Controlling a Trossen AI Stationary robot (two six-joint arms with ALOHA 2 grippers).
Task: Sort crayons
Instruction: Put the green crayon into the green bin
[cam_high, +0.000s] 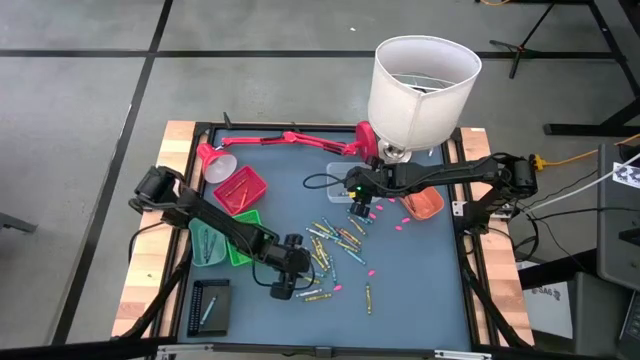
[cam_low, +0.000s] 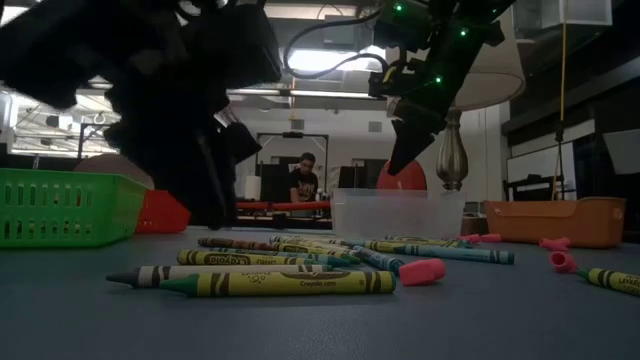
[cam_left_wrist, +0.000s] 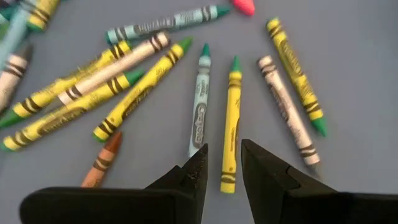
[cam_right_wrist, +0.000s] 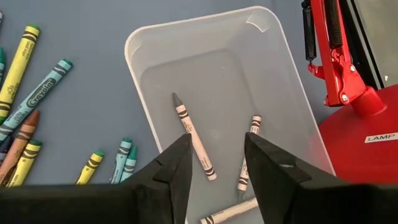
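Many crayons (cam_high: 335, 245) lie loose on the blue table top, mostly yellow, green and blue-grey. My left gripper (cam_left_wrist: 222, 152) hangs open low over the near end of the pile. Its fingers stand on either side of the blunt end of a yellow crayon with a green tip (cam_left_wrist: 231, 124), and I see no touch. My right gripper (cam_right_wrist: 217, 146) is open above a clear plastic tray (cam_right_wrist: 134, 43). Three grey-and-white crayons (cam_right_wrist: 194, 138) lie flat on the tray's floor. Nothing is between the right fingers.
A red desk lamp (cam_high: 290, 138) and a white lampshade (cam_high: 420, 85) stand at the far edge. Green baskets (cam_high: 225, 240) and a red basket (cam_high: 240, 190) sit at the left, an orange one (cam_high: 425, 203) at the right. Pink bits (cam_high: 385, 210) dot the table. A black tray (cam_high: 210, 305) sits near left.
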